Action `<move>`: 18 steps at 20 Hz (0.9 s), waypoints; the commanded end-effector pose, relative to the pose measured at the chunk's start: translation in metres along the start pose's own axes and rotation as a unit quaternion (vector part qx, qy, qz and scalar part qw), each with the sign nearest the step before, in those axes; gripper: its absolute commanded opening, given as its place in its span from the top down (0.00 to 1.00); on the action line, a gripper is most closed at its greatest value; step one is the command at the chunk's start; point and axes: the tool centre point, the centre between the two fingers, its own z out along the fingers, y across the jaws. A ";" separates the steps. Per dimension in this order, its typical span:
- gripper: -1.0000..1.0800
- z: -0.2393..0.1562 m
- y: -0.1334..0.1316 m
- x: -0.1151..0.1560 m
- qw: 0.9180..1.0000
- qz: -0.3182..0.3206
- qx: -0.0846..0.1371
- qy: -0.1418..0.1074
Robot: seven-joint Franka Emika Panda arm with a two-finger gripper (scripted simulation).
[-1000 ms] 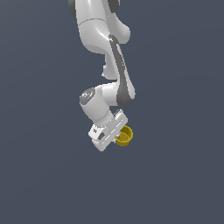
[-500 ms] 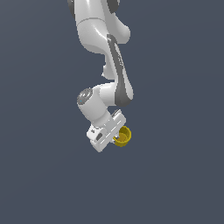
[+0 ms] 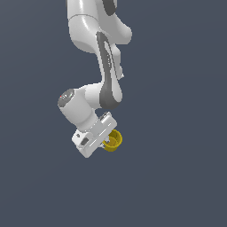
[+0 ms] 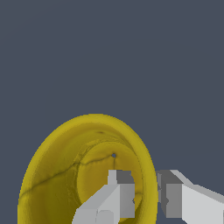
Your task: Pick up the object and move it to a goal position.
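Lower centre of exterior view | gripper [image 3: 107,141] pinches cup [image 3: 113,141] wall, one finger [image 4: 114,197] inside | secures carry.

You see only a flat, dark blue-grey backdrop filling the frame around the middle of both views.

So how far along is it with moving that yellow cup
Pickup looks done: the tool pinches the yellow cup's wall, one finger inside the rim, one outside. In hand: the cup is carried by the arm. Left: reaching the goal, which no view shows.
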 end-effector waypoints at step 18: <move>1.00 -0.085 0.113 -0.026 1.000 0.000 -0.001 0.000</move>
